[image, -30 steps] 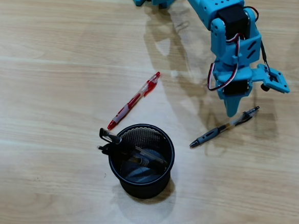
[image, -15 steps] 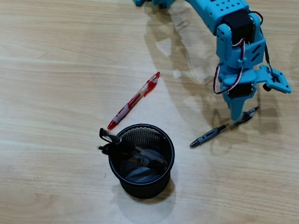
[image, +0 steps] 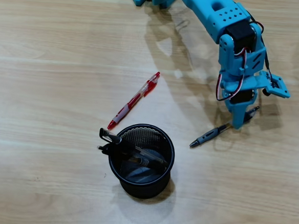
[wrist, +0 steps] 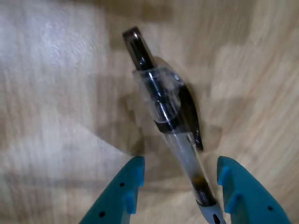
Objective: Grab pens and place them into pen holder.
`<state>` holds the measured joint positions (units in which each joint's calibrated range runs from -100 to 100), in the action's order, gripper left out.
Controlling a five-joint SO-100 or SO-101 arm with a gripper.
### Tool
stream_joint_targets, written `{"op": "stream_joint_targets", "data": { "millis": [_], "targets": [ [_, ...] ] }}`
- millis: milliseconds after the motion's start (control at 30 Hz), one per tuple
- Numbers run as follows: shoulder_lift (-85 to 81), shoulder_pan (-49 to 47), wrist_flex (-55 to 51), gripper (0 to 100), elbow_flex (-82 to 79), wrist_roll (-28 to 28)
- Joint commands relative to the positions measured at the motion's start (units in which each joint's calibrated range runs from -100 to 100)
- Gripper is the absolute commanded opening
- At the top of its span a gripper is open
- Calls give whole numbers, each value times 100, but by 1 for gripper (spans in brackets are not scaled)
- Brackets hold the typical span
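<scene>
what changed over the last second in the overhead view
The gripper moved down-right in the overhead view and lowered onto the black pen on the table; the wrist view shows its open fingers straddling the barrel, nothing grasped yet. The black pen, red pen, pen holder and the pens inside it stayed put.

In the overhead view my gripper covers the middle of the black pen, so only its grey-tipped end and its clip end show. My arm's base runs off the top edge there. In the wrist view that pen's lower end is cut off by the bottom edge, and my fingers too. The two pens inside the pen holder are partly hidden by its wall
</scene>
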<state>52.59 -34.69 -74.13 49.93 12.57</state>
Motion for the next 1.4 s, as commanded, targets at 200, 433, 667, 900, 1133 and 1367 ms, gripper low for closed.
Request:
{"op": "stream_joint_targets", "data": {
  "millis": [200, 433, 667, 900, 1133, 1367],
  "targets": [
    [-114, 150, -443, 15, -140, 417],
    [-131, 314, -942, 3, -140, 417],
    [-131, 259, -951, 3, -140, 478],
    [-399, 250, -942, 2, 284, 518],
    [-1181, 259, -951, 2, 969, 513],
    [-1903, 268, -951, 2, 1095, 508]
  ]
}}
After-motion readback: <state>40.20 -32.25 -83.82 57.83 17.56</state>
